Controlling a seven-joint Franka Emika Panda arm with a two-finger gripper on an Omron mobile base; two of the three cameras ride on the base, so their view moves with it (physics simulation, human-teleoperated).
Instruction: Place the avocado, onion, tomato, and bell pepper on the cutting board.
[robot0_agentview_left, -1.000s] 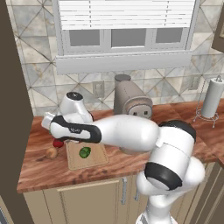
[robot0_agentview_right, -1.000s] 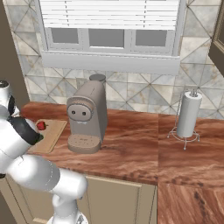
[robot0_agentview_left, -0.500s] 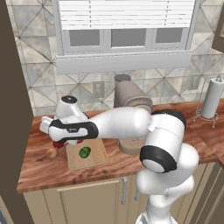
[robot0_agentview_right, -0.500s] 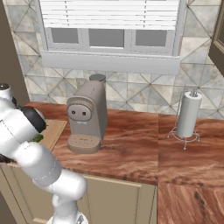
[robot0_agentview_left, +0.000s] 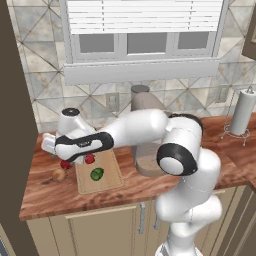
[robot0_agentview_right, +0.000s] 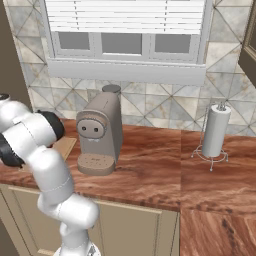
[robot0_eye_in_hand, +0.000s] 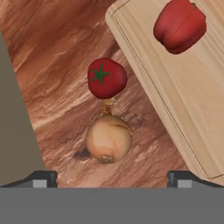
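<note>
In the hand view the tan onion (robot0_eye_in_hand: 108, 138) lies on the counter just ahead of my open gripper (robot0_eye_in_hand: 112, 178), whose finger tips (robot0_eye_in_hand: 41, 178) stand wide apart with nothing between them. The red tomato (robot0_eye_in_hand: 107, 78) sits on the counter right beyond the onion. The red bell pepper (robot0_eye_in_hand: 180, 26) rests on the light-wood cutting board (robot0_eye_in_hand: 183, 105). From the left base view, the green avocado (robot0_agentview_left: 97, 174) and bell pepper (robot0_agentview_left: 89, 159) lie on the board (robot0_agentview_left: 111, 175). The tomato (robot0_agentview_left: 65, 164) and onion (robot0_agentview_left: 59, 174) are left of it, under my gripper (robot0_agentview_left: 51, 149).
A brown coffee machine (robot0_agentview_left: 145, 107) stands right of the board, partly behind my arm. A paper towel holder (robot0_agentview_left: 240, 114) is at the far right. A dark wall panel (robot0_agentview_left: 17, 100) closes off the counter's left end, near the hand.
My arm has shifted slightly left, keeping the open hand near the tomato and onion. The produce has not moved.
</note>
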